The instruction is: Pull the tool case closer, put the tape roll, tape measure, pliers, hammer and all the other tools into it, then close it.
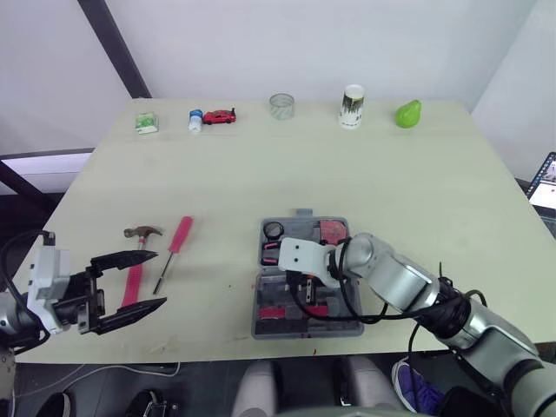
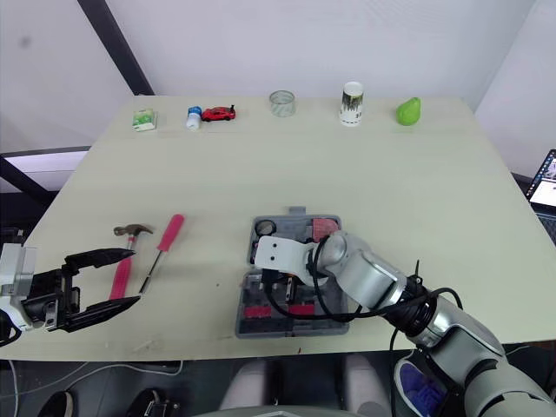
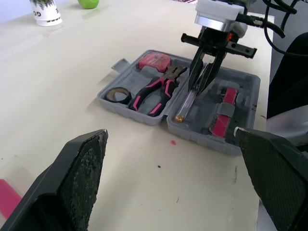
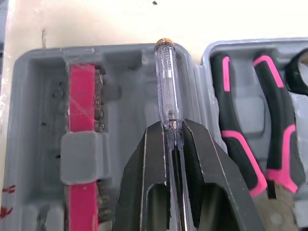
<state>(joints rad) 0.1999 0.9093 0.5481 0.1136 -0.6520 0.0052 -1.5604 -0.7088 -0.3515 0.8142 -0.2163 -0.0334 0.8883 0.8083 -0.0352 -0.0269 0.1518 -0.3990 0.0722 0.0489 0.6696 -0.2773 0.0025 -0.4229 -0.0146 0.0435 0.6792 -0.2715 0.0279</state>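
The grey tool case [image 1: 347,327] lies open near the table's front edge. In it are a tape roll [image 3: 118,95], a red tape measure [image 3: 153,61] and pink-handled pliers [image 3: 154,89]. My right gripper [image 4: 172,127] hangs over the case's near half, shut on a clear-handled tester screwdriver [image 4: 167,82] that points down into a slot. At the front left, the pink-handled hammer [image 1: 135,269] and a pink screwdriver [image 1: 178,236] lie on the table. My left gripper [image 1: 159,279] stands open just beside the hammer's handle, holding nothing.
Red bit strips [image 4: 82,110] sit in the case half under my right gripper. Along the far edge stand a green-white box [image 1: 147,123], a small bottle [image 1: 195,120], a red toy car [image 1: 221,115], a clear glass jar, a white cup [image 1: 352,106] and a green pear [image 1: 408,113].
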